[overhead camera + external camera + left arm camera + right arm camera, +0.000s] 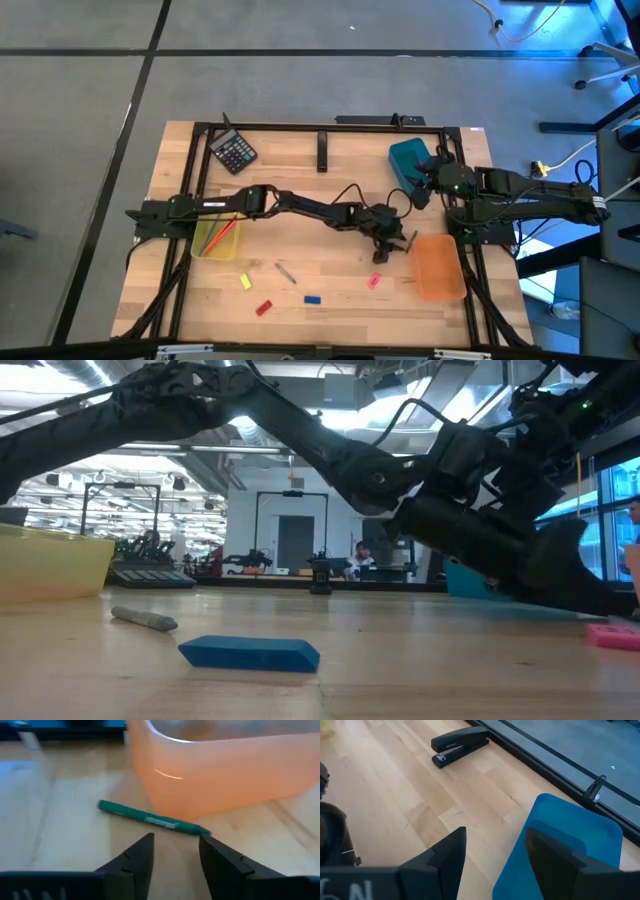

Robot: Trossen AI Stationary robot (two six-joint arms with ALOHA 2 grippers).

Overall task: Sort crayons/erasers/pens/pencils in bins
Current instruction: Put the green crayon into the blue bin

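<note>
A green pen [150,819] lies flat on the table against the foot of the orange bin [225,775], [438,265]. My left gripper [176,837], [398,243] is open just short of the pen, with nothing between its fingers. My right gripper [495,840], [425,185] waits open above the teal bin [560,845], [410,160]. The yellow bin [215,238] holds several sticks. Yellow [245,282], red [264,308], blue [312,299], [250,653] and pink [375,281] erasers and a grey pen [285,272] lie on the table. My left gripper has one fingertip [210,845] right beside the green pen's end [202,829] nearest the bin. I cannot tell whether it touches the pen. The fingers slant down toward the table, and the pen lies across them, flat on the wood.
A black calculator [233,150] sits at the far left and a black stapler [322,150], [460,744] at the far middle. The black frame [330,127] runs around the table's edges. Bare wood [330,190] lies across the table's middle.
</note>
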